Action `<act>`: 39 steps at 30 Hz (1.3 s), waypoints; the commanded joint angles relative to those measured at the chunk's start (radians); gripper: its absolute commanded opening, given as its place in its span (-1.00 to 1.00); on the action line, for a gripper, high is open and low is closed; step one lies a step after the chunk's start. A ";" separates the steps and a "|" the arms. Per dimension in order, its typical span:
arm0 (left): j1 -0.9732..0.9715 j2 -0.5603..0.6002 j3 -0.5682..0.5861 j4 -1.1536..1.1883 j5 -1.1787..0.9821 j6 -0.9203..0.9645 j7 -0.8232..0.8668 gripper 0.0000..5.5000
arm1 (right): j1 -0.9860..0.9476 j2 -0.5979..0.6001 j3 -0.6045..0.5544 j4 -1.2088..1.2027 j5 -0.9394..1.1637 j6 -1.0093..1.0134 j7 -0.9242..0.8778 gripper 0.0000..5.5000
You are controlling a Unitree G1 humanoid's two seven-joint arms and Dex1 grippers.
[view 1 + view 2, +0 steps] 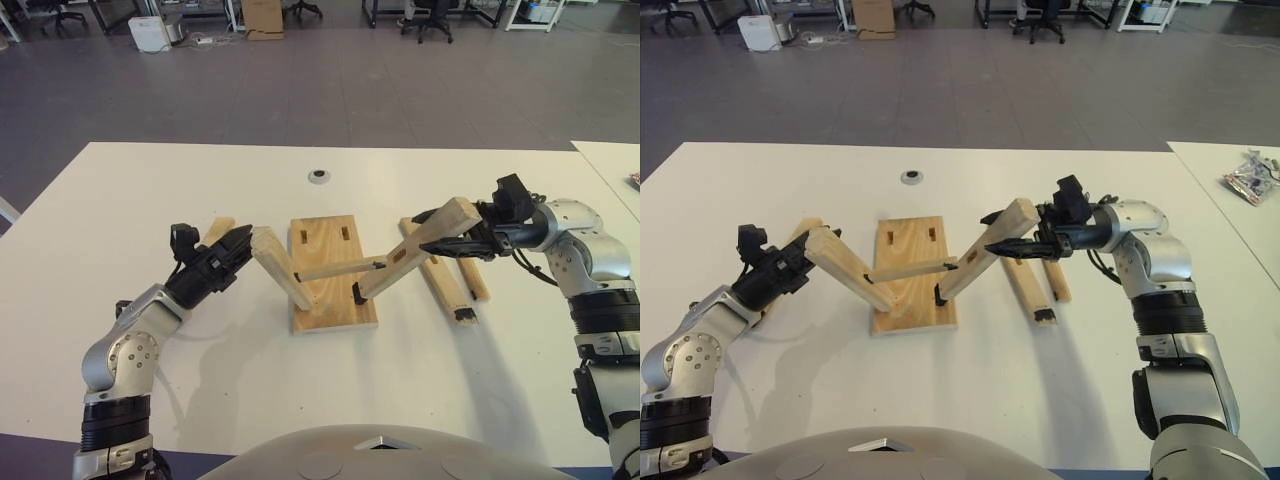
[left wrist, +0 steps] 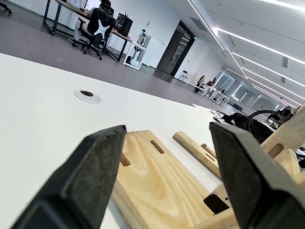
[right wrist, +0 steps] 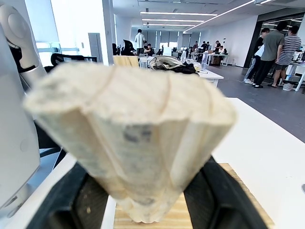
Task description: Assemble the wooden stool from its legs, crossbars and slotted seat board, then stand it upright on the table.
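Left eye view: the slotted seat board lies flat on the white table, its long axis running away from the robot. Above it sits a partly built frame of two legs and one crossbar, which runs across the board's width. The left leg slants from over the board's near left edge up and outward past its left side. The right leg slants from over the near right corner up and outward to the right. Whether their lower ends touch the board cannot be told.

The right gripper is closed on the right leg near its raised end, a finger on each side. The left gripper is partly open, holding nothing, just beside the left leg's raised end.

Two loose legs lie right of the board, roughly parallel to its long side. Another wooden piece lies left of it. A round grommet sits beyond the board's far end.
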 commanded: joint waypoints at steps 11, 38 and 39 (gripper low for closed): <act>0.066 -0.117 -0.055 -0.070 0.072 -0.085 0.094 0.17 | -0.094 0.073 0.131 0.039 -0.176 -0.028 -0.048 -0.25; 0.044 -0.187 -0.140 -0.026 0.142 -0.162 0.130 0.17 | -0.092 0.001 0.376 -0.112 -0.315 0.245 -0.175 -0.25; 0.044 -0.189 -0.142 -0.024 0.143 -0.164 0.130 0.17 | -0.081 -0.020 0.393 -0.134 -0.349 0.204 -0.173 -0.25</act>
